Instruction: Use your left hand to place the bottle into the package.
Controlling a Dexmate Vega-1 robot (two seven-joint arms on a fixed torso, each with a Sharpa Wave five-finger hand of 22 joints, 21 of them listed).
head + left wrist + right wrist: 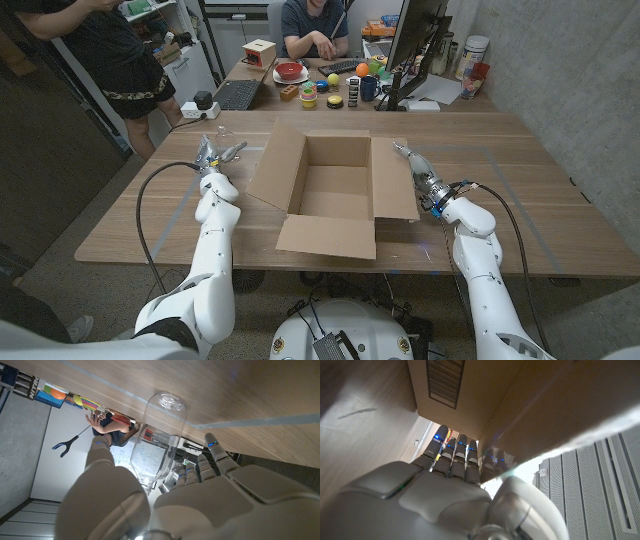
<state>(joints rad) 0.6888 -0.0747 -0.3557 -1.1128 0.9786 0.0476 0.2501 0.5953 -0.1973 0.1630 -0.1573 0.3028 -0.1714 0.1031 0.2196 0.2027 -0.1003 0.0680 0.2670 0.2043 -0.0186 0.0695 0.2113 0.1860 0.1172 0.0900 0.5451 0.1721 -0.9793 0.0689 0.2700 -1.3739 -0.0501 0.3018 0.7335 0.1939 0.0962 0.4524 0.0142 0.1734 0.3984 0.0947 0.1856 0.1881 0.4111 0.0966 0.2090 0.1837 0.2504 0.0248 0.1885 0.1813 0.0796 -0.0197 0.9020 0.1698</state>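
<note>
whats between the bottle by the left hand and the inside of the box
The box's opened left flap stands between them, sloping up and outward toward the left hand reaching around the clear bottle. The head view shows this.

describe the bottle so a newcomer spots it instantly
Start at the open cardboard box mid-table, then look to its left flap. Beside it the left hand reaches around the bottle: clear, see-through plastic, unlike the opaque brown box.

head: high, looking down on table (540, 200) | wrists: close, upturned | shared: table
</note>
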